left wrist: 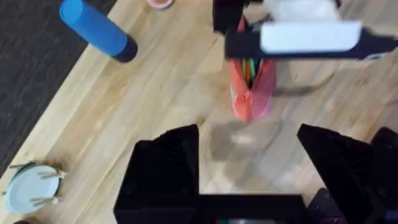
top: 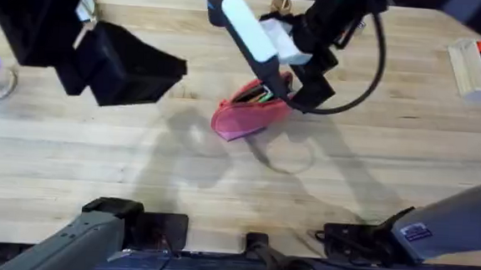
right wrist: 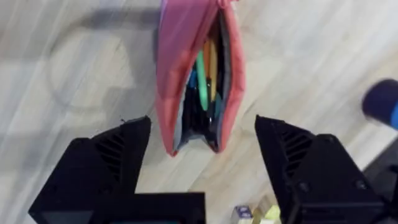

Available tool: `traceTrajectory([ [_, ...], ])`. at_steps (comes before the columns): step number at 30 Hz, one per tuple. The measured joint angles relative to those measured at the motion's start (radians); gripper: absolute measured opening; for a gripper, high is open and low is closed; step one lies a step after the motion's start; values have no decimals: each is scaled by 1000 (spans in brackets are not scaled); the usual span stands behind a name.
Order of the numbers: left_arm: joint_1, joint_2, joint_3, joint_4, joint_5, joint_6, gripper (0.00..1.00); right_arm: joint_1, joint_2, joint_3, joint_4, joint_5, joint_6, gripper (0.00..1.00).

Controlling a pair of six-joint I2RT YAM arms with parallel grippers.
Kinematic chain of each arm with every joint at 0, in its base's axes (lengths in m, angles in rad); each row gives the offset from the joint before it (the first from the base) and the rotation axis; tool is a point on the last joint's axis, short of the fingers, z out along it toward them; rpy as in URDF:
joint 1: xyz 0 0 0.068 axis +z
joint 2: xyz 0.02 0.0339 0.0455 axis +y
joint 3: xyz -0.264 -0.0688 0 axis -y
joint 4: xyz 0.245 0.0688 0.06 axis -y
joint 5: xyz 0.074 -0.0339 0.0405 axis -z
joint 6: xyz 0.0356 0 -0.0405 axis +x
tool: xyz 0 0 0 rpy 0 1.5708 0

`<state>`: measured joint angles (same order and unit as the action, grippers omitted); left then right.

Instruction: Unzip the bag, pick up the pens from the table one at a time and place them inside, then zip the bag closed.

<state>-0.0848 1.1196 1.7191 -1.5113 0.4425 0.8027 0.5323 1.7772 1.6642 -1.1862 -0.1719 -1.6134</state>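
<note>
- Two stages look done: the bag (right wrist: 186, 74) lies unzipped mid-desk, mouth gaping, and pens sit inside it.
- Green pen (right wrist: 201, 78) is clearly visible in the opening, with an orange-yellow one beside it; darker shapes lie lower in the mouth, and I cannot tell whether the black-and-blue pen is among them.
- No loose pen is seen on the desk (top: 96, 168) around the bag.
- Judgement: loading is complete or nearly so; what remains is zipping the bag closed.
- Right hand (right wrist: 202, 149) hovers directly above the open end of the bag, fingers spread wide to either side of it, holding nothing. The right arm reaches across from the lower right to the far middle of the desk.
- Left hand (left wrist: 249, 162) is raised well back from the bag, fingers wide apart and empty, pointing toward it from the left side.
- Zipper pull not identifiable; the next move calls for locating it before closing.
</note>
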Motion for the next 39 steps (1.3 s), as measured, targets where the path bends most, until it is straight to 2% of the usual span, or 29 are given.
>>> traceTrajectory([
  [9,129,5,-31,-19,80,128,995,-40,-97,0,16,0,200,997],
  [15,196,6,-193,18,171,220,995,-68,-196,0,16,0,315,997],
  [23,274,7,-428,139,273,307,995,-69,-298,0,14,-1,476,997],
  [28,329,7,-558,177,312,366,995,-69,-309,0,14,0,533,997],
  [34,416,7,-684,186,388,476,994,-69,-309,0,13,0,553,997],
  [39,480,17,-725,260,426,493,994,-69,-309,0,13,-2,560,997],
])
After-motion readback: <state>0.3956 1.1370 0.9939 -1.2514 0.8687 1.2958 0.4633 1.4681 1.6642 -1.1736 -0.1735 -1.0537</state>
